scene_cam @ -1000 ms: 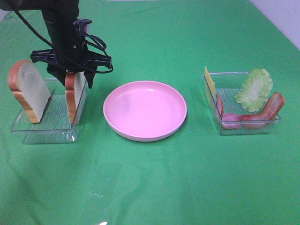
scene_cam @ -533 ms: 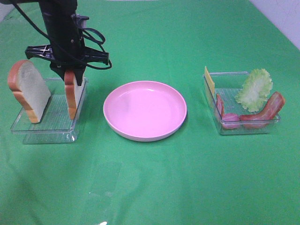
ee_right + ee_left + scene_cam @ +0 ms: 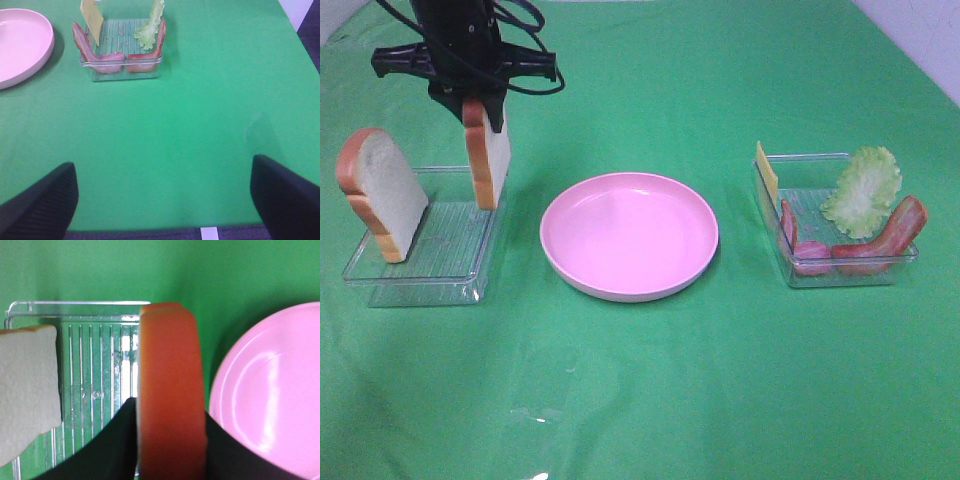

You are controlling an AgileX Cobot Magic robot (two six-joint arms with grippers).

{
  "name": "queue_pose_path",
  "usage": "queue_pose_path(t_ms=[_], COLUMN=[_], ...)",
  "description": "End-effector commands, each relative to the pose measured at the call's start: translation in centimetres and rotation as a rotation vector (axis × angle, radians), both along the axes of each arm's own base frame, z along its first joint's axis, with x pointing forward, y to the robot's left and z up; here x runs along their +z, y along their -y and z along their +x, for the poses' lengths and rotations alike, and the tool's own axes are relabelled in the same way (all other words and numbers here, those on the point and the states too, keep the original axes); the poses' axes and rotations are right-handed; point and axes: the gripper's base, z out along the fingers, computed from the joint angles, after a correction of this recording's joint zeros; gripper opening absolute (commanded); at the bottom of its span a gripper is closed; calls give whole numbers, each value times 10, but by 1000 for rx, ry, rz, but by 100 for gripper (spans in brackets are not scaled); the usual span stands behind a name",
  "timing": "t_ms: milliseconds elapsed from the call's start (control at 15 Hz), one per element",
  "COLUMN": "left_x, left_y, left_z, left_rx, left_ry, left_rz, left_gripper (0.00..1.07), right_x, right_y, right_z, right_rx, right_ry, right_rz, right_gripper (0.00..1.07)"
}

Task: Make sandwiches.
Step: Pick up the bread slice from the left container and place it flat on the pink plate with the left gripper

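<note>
No sandwiches are in view, only loose parts. My left gripper (image 3: 472,105) is shut on a white bread slice (image 3: 485,160) with orange-brown crust and holds it upright above the right side of the clear left tray (image 3: 440,270). In the left wrist view the crust (image 3: 170,390) fills the gap between the black fingers (image 3: 117,445). A second bread slice (image 3: 382,195) leans at the tray's left end. The round pink plate (image 3: 629,235) lies bare in the middle. My right gripper (image 3: 162,200) stands open over bare cloth, with nothing between its fingers.
At the right, a clear tray (image 3: 820,175) holds lettuce (image 3: 863,190), bacon (image 3: 885,235), ham (image 3: 810,255) and a yellow cheese slice (image 3: 766,170). Green cloth covers the table. The right wrist view shows the table's near edge just beyond the fingers.
My left gripper closed on the right-hand bread slice and raised it out of the tray. The right gripper, the plate and the fillings have stayed put.
</note>
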Motion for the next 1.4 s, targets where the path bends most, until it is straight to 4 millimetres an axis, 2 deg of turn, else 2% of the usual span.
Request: queue_pose_path(t_ms=[67, 133, 267, 400, 667, 800, 867, 1067, 1333, 1400], left_x=[32, 48, 51, 52, 47, 30, 9, -32, -71, -72], left_y=[1, 3, 9, 21, 62, 83, 98, 115, 120, 120], left_z=[-12, -13, -14, -17, -23, -24, -25, -24, -18, -17], left_rx=[-1, -4, -17, -85, -233, -282, -311, -362, -367, -364], left_ry=[-8, 22, 29, 38, 69, 25, -35, -124, -172, -164], left_rz=[-18, -69, -111, -159, -311, -385, -415, -432, -412, -415], left_gripper=[25, 25, 25, 25, 25, 25, 25, 25, 25, 25], right_x=[-1, -1, -1, -1, -1, -1, -1, -1, -1, -1], right_y=[0, 0, 0, 0, 0, 0, 0, 0, 0, 0], right_z=[-4, -4, -4, -4, -4, -4, -4, -4, -4, -4], right_rx=[-2, -2, -2, -2, -2, -3, -3, -3, -3, -3], right_ry=[36, 36, 36, 35, 35, 35, 35, 35, 35, 35], right_rz=[-3, -3, -2, -1, -1, -1, -1, -1, -1, -1], right_gripper=[89, 89, 89, 89, 89, 89, 89, 89, 89, 89])
